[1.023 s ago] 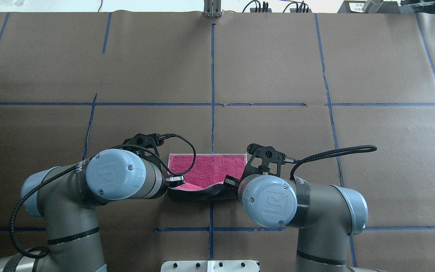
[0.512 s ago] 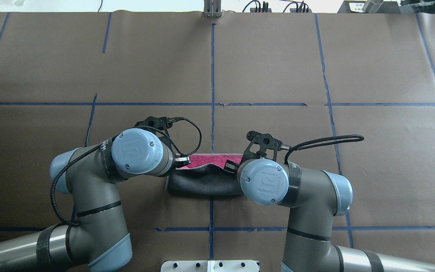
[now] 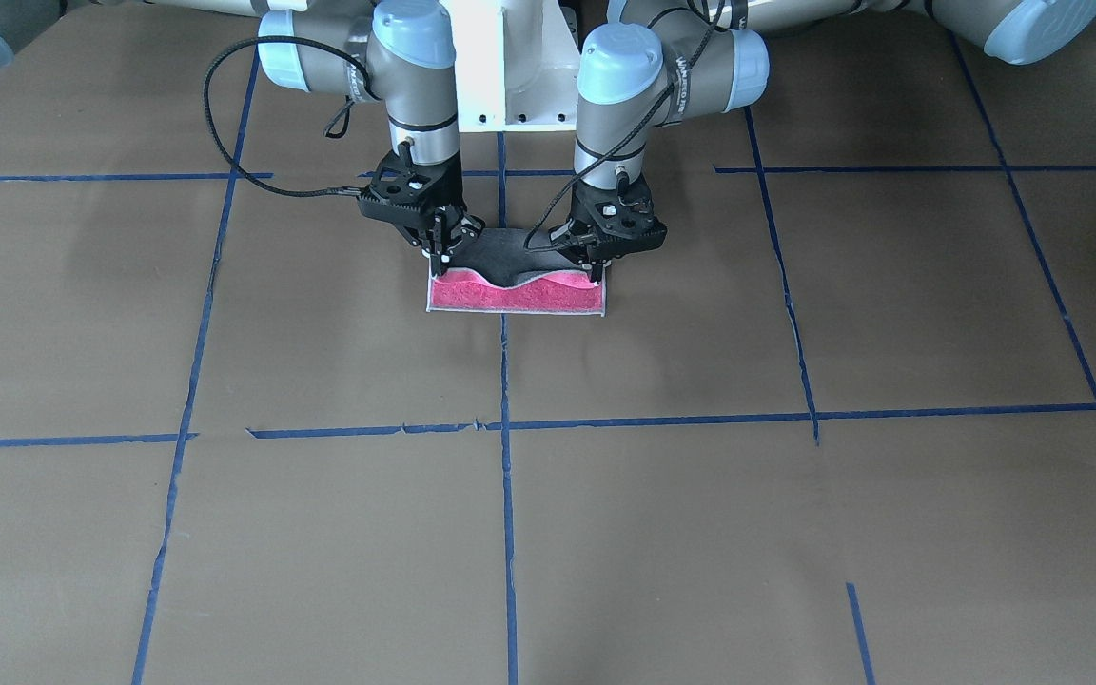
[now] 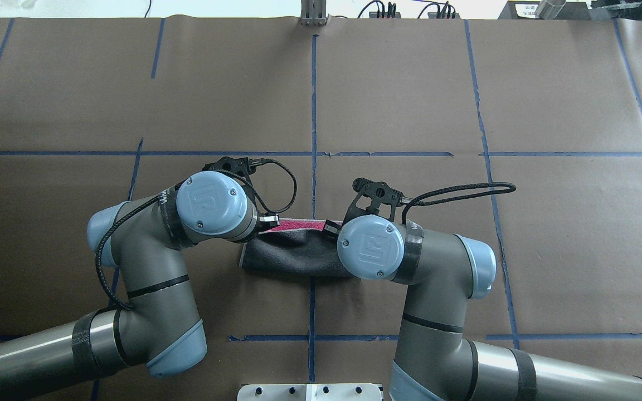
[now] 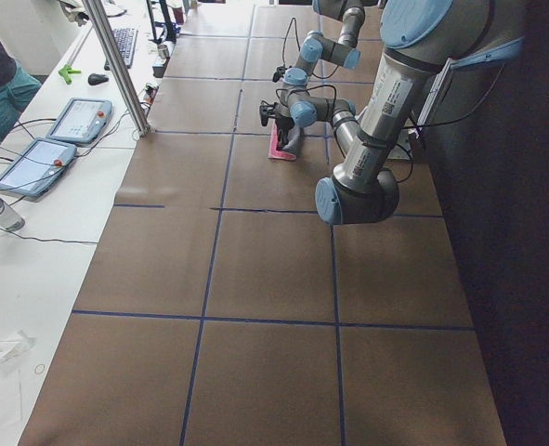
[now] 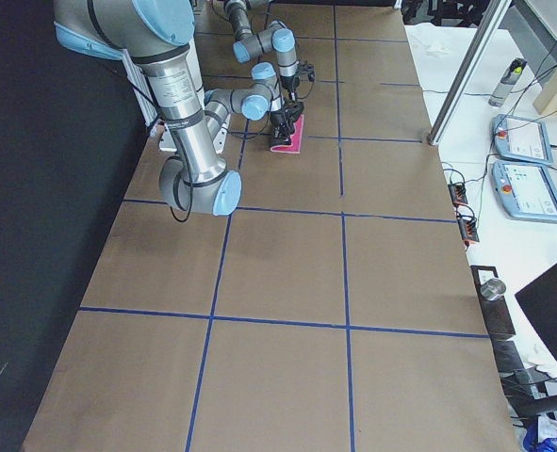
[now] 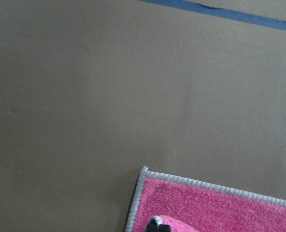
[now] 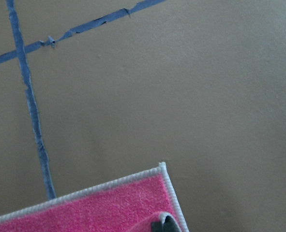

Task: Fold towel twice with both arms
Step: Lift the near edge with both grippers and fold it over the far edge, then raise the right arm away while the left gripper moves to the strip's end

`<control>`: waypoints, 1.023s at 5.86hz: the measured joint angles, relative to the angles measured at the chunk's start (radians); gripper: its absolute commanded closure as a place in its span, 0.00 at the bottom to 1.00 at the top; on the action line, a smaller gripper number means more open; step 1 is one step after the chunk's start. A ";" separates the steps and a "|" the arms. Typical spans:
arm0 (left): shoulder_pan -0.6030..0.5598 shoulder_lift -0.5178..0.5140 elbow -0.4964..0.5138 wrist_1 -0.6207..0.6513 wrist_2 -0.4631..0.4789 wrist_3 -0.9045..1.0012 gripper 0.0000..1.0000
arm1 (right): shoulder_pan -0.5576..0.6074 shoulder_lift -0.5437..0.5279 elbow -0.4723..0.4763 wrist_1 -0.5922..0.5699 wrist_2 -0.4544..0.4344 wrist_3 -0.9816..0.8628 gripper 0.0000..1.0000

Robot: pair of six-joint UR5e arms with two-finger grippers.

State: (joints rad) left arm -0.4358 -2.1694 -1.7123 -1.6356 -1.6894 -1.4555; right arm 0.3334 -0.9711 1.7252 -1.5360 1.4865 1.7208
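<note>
The towel lies on the brown table just in front of the robot. Its grey face [image 4: 293,257] is drawn over the pink face, of which a narrow strip [image 4: 298,224] shows at the far edge. In the front-facing view the grey flap [image 3: 510,252] hangs wavy above the pink strip [image 3: 510,298]. My left gripper [image 4: 267,219] [image 3: 594,273] is shut on the flap's left corner. My right gripper [image 4: 330,228] [image 3: 439,264] is shut on its right corner. Both wrist views show the towel's pink far corners [image 7: 205,208] [image 8: 109,208] below the held edge.
Blue tape lines [image 4: 314,111] cross the brown paper table cover. The white pedestal [image 3: 510,67] stands behind the arms. A metal post [image 4: 313,14] stands at the far edge. Tablets [image 5: 79,119] [image 6: 518,139] lie on the white bench beyond.
Both grippers have carried the towel's near edge away from the robot over the pink face. The grey face now covers most of it; the visible pink has shrunk to a thin strip.
</note>
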 measured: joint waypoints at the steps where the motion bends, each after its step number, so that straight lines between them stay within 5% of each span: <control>1: -0.004 -0.001 0.005 -0.008 -0.001 0.030 0.00 | 0.014 0.008 -0.011 0.000 0.005 -0.026 0.00; 3: -0.043 0.000 0.004 -0.025 -0.024 0.124 0.00 | 0.089 0.000 -0.005 0.000 0.080 -0.168 0.00; 6: -0.062 0.090 -0.042 -0.147 -0.079 0.196 0.02 | 0.294 -0.102 0.110 -0.007 0.338 -0.455 0.00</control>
State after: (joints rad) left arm -0.4977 -2.0791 -1.7546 -1.7824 -1.7683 -1.2592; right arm 0.6271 -1.0727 1.8356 -1.5425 1.8245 1.2663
